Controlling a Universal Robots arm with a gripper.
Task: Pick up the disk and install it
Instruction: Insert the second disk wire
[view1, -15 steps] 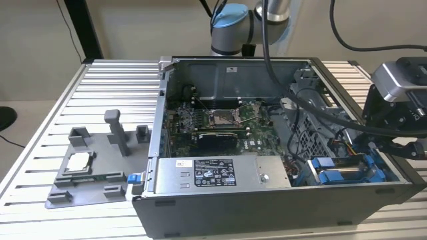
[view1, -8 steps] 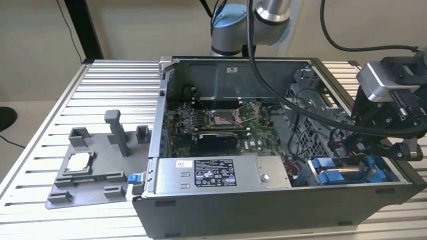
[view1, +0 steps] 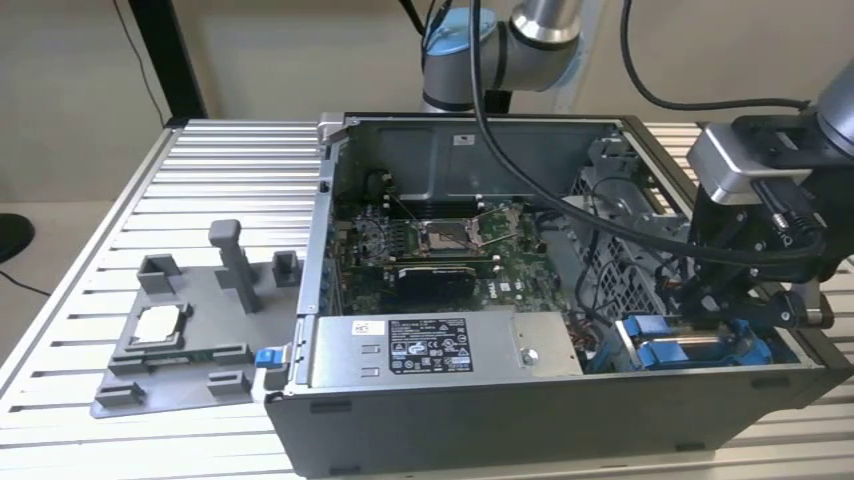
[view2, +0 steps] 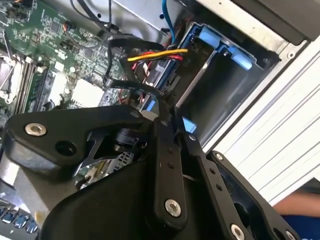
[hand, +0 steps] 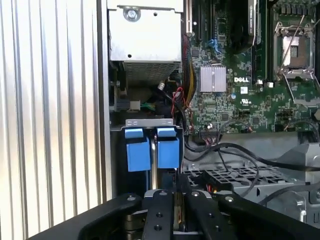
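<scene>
Ribbed silver aluminium bench (view1: 174, 180): brushed, satin sheen. Open dark grey computer case (view1: 534, 420): matt painted sheet metal. Bright blue disk carrier frame (hand: 150, 150): smooth plastic, slight gloss. Black gripper fingers (hand: 159, 215): matt, with bright metal screws. Green motherboard (hand: 240, 100): glossy.

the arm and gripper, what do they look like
The arm is silver-grey metal with a light blue joint cap, and black cables trail from it. The gripper is black, under a silver-grey wrist block. Its fingers are flat black bars with round silver screw heads.
</scene>
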